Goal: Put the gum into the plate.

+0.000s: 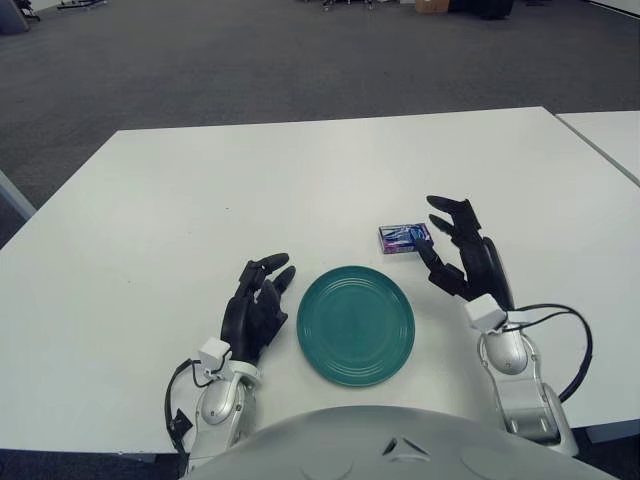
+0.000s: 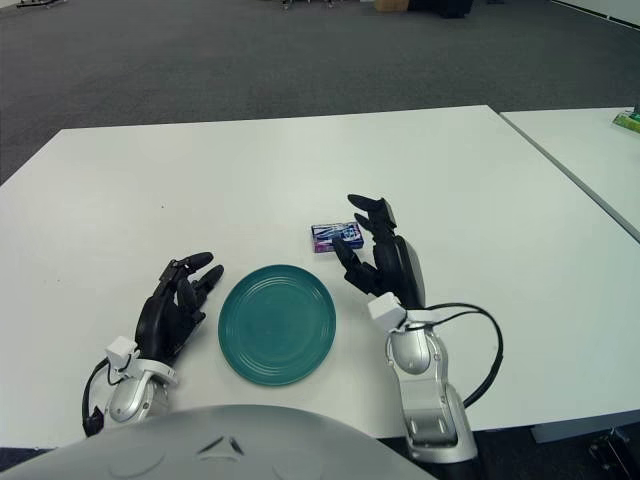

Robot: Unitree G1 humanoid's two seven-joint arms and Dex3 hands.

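Note:
A small blue and purple gum pack (image 1: 403, 238) lies flat on the white table (image 1: 300, 190), just beyond the upper right of a round teal plate (image 1: 356, 324). The plate is bare. My right hand (image 1: 455, 240) is raised at the pack's right side with fingers spread open, fingertips still well above the pack, holding nothing. My left hand (image 1: 262, 300) shows to the left of the plate, fingers relaxed and holding nothing.
A second white table (image 2: 590, 150) stands to the right across a narrow gap, with a small green thing (image 2: 628, 121) at its far edge. Grey carpet floor lies beyond the table.

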